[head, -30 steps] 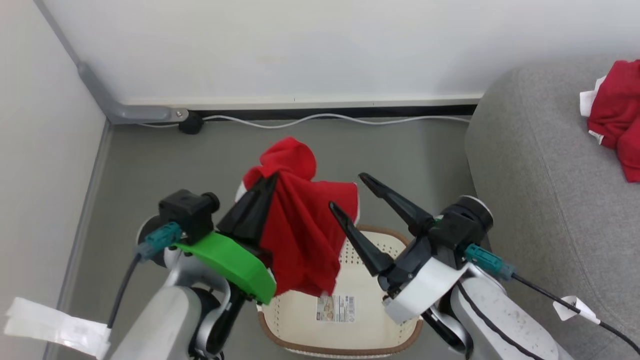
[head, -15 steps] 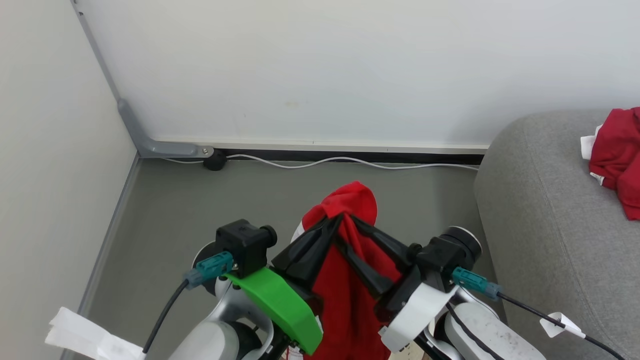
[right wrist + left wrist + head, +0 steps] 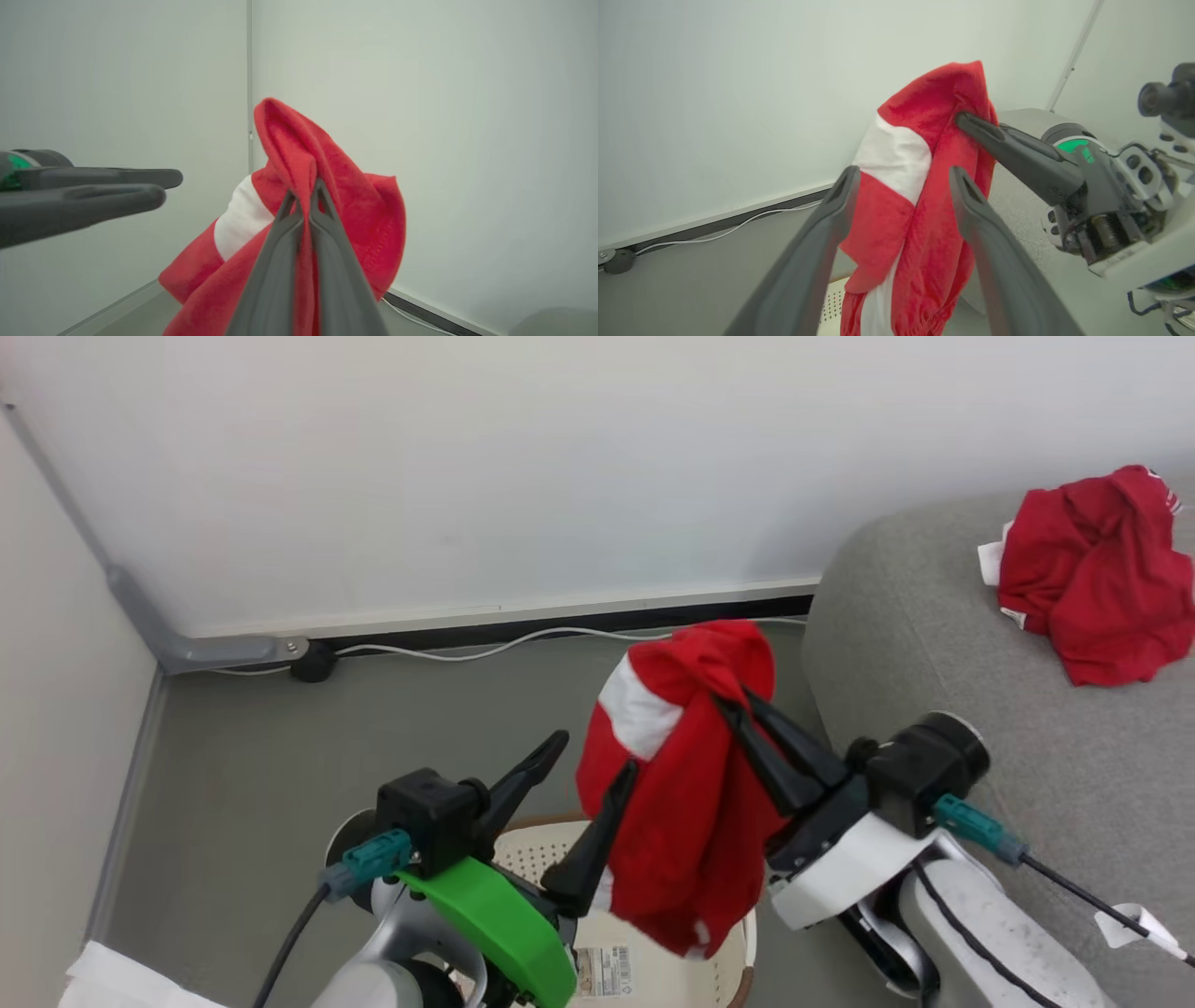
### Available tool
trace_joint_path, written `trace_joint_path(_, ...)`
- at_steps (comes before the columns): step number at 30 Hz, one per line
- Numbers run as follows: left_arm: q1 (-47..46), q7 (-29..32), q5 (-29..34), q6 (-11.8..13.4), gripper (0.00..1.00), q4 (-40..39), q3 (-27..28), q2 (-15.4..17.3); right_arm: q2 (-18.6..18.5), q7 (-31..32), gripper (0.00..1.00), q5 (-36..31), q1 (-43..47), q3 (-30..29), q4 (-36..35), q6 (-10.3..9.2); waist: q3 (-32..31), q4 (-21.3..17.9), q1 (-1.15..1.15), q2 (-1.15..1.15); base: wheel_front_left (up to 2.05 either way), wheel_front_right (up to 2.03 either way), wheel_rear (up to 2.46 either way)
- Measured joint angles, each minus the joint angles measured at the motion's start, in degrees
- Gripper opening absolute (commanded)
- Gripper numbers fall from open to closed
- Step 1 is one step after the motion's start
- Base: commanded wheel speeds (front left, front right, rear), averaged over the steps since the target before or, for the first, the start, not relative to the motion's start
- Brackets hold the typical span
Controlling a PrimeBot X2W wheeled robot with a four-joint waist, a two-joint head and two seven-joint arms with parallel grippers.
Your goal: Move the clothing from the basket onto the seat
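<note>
A red garment [image 3: 691, 821] with a white patch hangs above the cream basket [image 3: 527, 854]. My right gripper [image 3: 736, 702] is shut on the garment's upper fold, its fingers pinched together on the red fabric [image 3: 355, 205]. My left gripper [image 3: 595, 756] stands open just left of the cloth, and its two fingers [image 3: 840, 191] frame the garment [image 3: 934, 107] without gripping it. A second red garment [image 3: 1092, 569] lies crumpled on the grey seat [image 3: 934, 644] at the right. The basket's inside bottom carries a sticker [image 3: 602, 971].
A white wall with a dark skirting and a white cable [image 3: 467, 649] runs behind the grey floor. A grey conduit [image 3: 187, 649] sits in the left corner. A cable with a white tag [image 3: 1130, 924] trails from my right wrist over the seat's front.
The garment has passed from my left gripper to my right: the left opened and let go, the right shut on it. The head view has swung towards the seat.
</note>
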Motion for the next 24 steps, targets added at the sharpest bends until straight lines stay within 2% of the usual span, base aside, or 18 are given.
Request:
trace_joint_path(7, 0.0, 0.2, 0.0, -2.3, 1.0, 0.1, -3.9, -0.8, -3.8, 0.0, 0.0, -0.8, 1.6, -6.7, -5.7, -5.56, 1.1, -6.0, 0.0, 0.0, 0.0, 0.0, 0.0)
trace_joint_path(13, -0.1, 0.6, -0.3, -3.2, 1.0, 0.2, -6.1, -1.9, -5.8, 0.0, 0.0, -1.0, 4.8, -10.0, -9.9, -8.58, 2.5, -10.6, 0.0, 0.0, 0.0, 0.0, 0.0)
trace_joint_path(20, -0.2, 1.4, 0.2, -3.1, 1.0, -1.3, -7.0, -2.3, -6.9, 0.1, 0.0, 0.4, 6.1, -12.2, -12.9, -8.87, 5.9, -15.6, 0.0, 0.0, 0.0, 0.0, 0.0)
trace_joint_path(24, -0.2, 1.9, 1.9, -1.3, 1.0, -1.9, -5.9, -1.4, -6.3, 0.4, 0.0, 3.9, 3.7, -12.8, -12.6, -6.7, 8.5, -18.3, 0.0, 0.0, 0.0, 0.0, 0.0)
